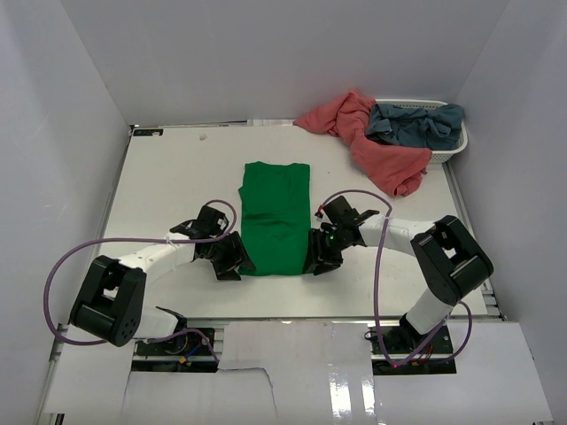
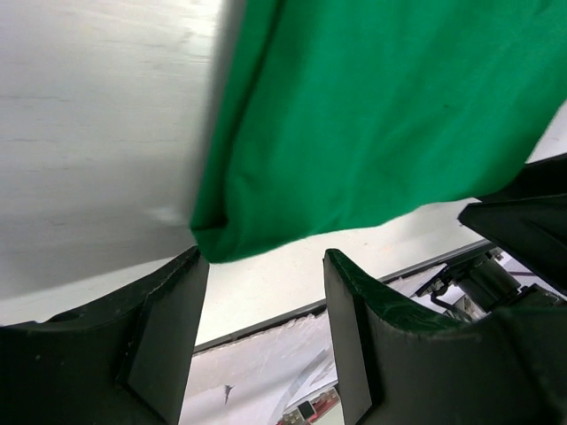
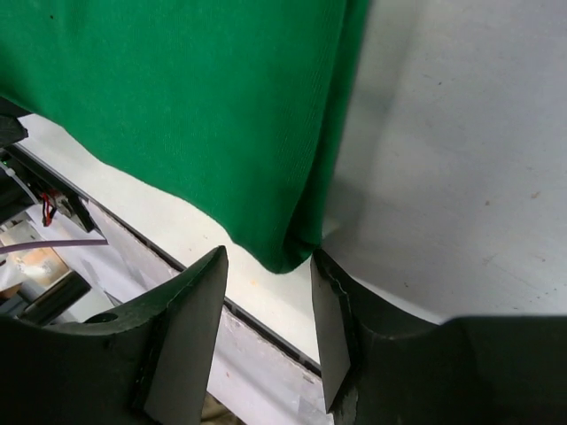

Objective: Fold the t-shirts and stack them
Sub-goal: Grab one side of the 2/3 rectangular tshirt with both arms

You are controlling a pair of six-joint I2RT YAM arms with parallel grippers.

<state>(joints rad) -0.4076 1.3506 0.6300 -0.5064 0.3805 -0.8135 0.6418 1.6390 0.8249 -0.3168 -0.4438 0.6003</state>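
The left gripper (image 2: 264, 266) stands with jaws apart at the near-left corner of the green t-shirt (image 1: 276, 217), clamping nothing. The right gripper (image 3: 268, 273) gapes likewise at the near-right corner. The shirt lies flat as a narrow, smooth rectangle with its sleeves tucked in. The crosswise fold seems to be in hand: both jaws must close on those corners and carry them to the far hem. Beyond its far-right corner, the salmon-pink t-shirt (image 1: 372, 146) and the grey-blue t-shirt (image 1: 416, 122) lie crumpled.
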